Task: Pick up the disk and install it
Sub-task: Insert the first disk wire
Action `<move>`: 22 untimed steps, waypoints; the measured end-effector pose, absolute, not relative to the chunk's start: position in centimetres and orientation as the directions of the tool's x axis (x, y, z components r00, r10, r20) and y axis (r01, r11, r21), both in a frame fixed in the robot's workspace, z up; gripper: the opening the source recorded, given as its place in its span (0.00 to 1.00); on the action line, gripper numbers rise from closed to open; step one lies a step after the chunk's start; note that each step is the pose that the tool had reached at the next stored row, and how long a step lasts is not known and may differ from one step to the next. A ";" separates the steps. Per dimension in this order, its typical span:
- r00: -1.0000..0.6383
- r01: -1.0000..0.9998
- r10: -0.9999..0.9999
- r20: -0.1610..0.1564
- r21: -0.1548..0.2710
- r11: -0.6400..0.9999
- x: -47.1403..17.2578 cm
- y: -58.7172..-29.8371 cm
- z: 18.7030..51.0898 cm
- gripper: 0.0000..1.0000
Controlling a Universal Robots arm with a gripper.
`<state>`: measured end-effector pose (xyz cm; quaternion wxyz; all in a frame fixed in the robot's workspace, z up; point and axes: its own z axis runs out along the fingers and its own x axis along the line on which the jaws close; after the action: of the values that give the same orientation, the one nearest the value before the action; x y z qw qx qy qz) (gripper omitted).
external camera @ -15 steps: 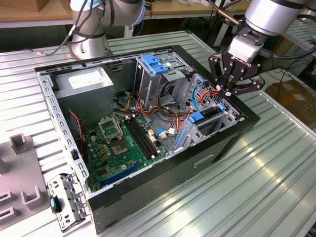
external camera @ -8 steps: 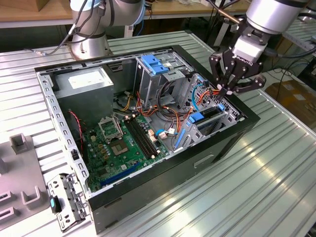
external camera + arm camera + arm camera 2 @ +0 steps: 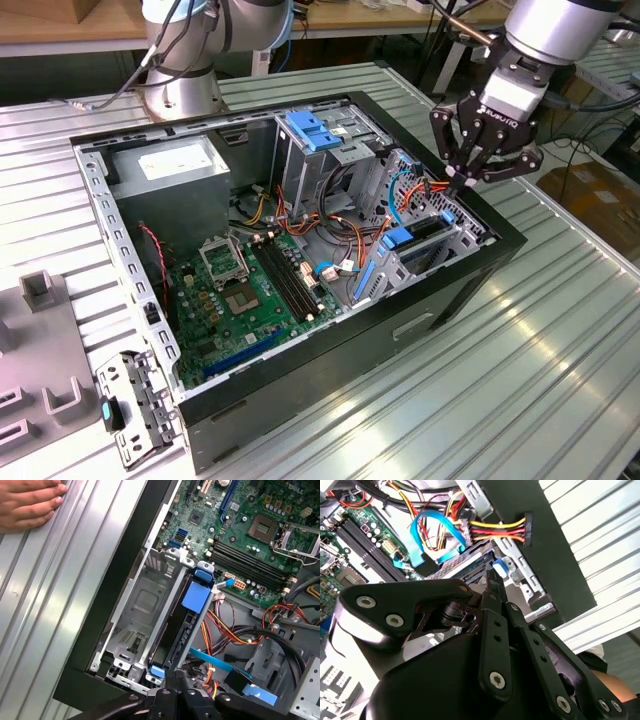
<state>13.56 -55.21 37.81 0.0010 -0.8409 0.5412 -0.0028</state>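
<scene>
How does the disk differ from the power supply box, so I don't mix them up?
The disk stands on edge in the drive cage; the power supply box sits in the opposite corner. The disk is slim with blue carrier parts; the power supply box is far bulkier, grey with a white sticker. The end effector hangs just above the disk, well away from the power supply box. Both are inside the open case.
</scene>
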 end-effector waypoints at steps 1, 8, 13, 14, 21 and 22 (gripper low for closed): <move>0.416 -0.909 -0.909 0.004 -0.005 -0.416 13.7 -55.2 37.8 0.11; 0.437 -0.900 -0.900 0.004 -0.005 -0.437 15.0 -54.7 37.8 0.11; 0.530 -0.848 -0.848 0.003 -0.004 -0.530 15.1 -54.7 37.8 0.11; 0.541 -0.841 -0.841 0.003 -0.004 -0.541 15.1 -54.7 37.9 0.11; 0.664 -0.748 -0.748 0.003 -0.004 -0.664 15.1 -54.7 38.0 0.11; 0.688 -0.726 -0.726 0.003 -0.004 -0.688 15.1 -54.7 38.0 0.11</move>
<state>15.10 -54.67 37.95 0.0012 -0.9186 0.3953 -0.0024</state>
